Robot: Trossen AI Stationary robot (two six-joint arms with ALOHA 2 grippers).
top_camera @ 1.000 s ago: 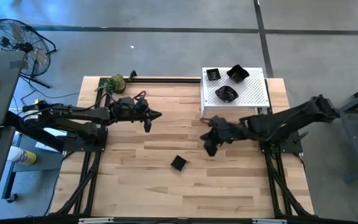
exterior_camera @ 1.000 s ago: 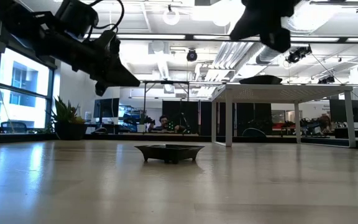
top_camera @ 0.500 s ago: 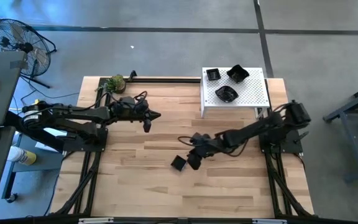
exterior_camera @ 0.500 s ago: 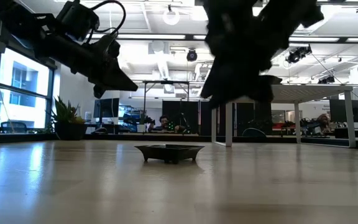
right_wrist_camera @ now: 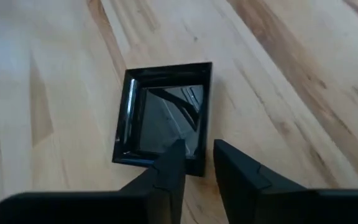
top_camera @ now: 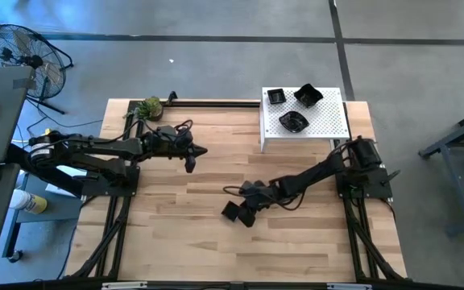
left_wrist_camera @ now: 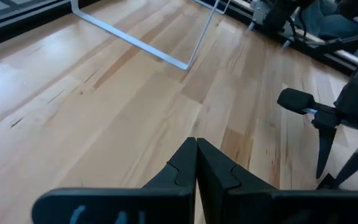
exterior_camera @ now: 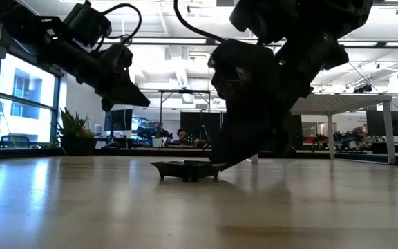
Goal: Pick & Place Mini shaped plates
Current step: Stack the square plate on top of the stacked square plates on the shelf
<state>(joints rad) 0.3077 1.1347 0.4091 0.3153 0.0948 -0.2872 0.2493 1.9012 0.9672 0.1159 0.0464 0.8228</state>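
Since a second ago, swung down from beside the white perforated stand (top_camera: 305,119) and stretched out low across the wooden desk (top_camera: 176,242), right end effector (top_camera: 246,216) now down at the lone square black plate (top_camera: 231,211) near the desk's middle. In the right wrist view, fingers (right_wrist_camera: 169,168) slightly parted and straddling the plate's (right_wrist_camera: 163,117) near rim, one tip over the glossy inside, the other just outside the wall; not yet closed on it, plate flat on the wood. From the low view, right end effector (exterior_camera: 220,162) tilted steeply, its tip touching or almost touching the plate's (exterior_camera: 185,169) edge; cannot tell which. Well beyond the right end effector, up on the stand, three more black plates: a small square one (top_camera: 275,97), a wavy-edged one (top_camera: 308,96) beside it, and a rounder one (top_camera: 293,122) nearer the stand's front edge. Left end effector (top_camera: 190,158) unchanged, hanging above the desk well apart from the square plate, fingers (left_wrist_camera: 186,163) pressed together with nothing between them. Behind the left end effector, at the desk's far corner, a green leafy ball (top_camera: 149,107). Off the desk, past the left arm, a floor fan (top_camera: 22,52)
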